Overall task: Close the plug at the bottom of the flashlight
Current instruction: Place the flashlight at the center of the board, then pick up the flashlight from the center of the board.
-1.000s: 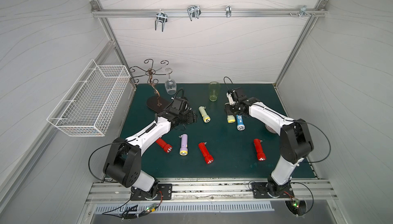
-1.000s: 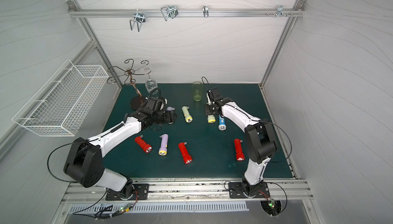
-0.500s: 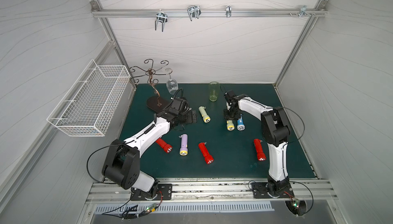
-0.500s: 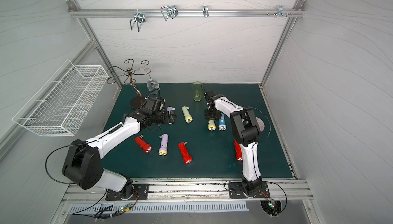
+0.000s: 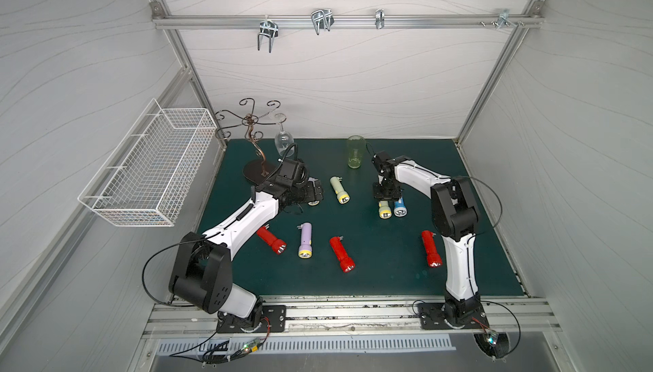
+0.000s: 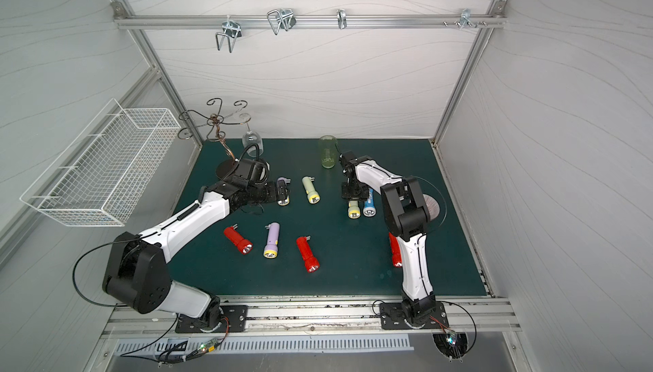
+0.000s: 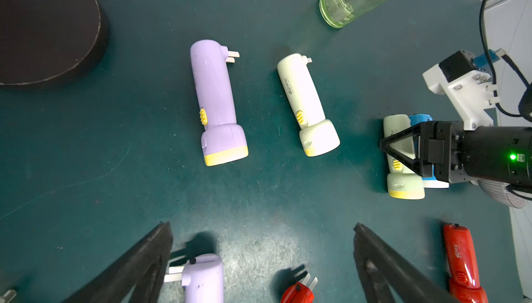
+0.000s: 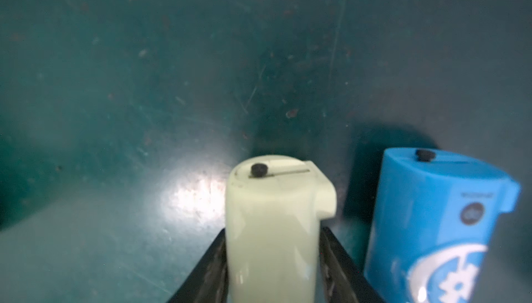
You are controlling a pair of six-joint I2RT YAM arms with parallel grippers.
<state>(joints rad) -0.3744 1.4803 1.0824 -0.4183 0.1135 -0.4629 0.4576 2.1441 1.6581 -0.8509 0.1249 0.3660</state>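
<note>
Several flashlights lie on the green mat (image 5: 388, 267). My right gripper (image 8: 273, 229) straddles a pale green flashlight (image 8: 270, 215) (image 5: 384, 209) lying beside a blue flashlight (image 8: 431, 215). Its jaws stand open, with a thin gap on one side. No prongs stick out of either flashlight's bottom end. My left gripper (image 7: 262, 224) (image 6: 282, 193) hovers wide open with nothing between its fingers, over a purple flashlight (image 7: 214, 100) whose plug (image 7: 232, 56) sticks out sideways. The plug of a pale yellow flashlight (image 7: 305, 100) next to it also sticks out.
A green glass (image 5: 355, 152) stands at the back. A metal rack on a dark base (image 5: 258, 172) holds a hanging wine glass (image 5: 283, 138) at the back left. Nearer the front lie red flashlights (image 5: 271, 240) (image 5: 341, 254) (image 5: 431, 248) and another purple flashlight (image 5: 305, 243). A wire basket (image 5: 152, 165) hangs on the left wall.
The right arm's elbow swung upright, and the pale green flashlight came forward and now lies beside the blue one. The right jaws loosened. The left gripper opened wider.
</note>
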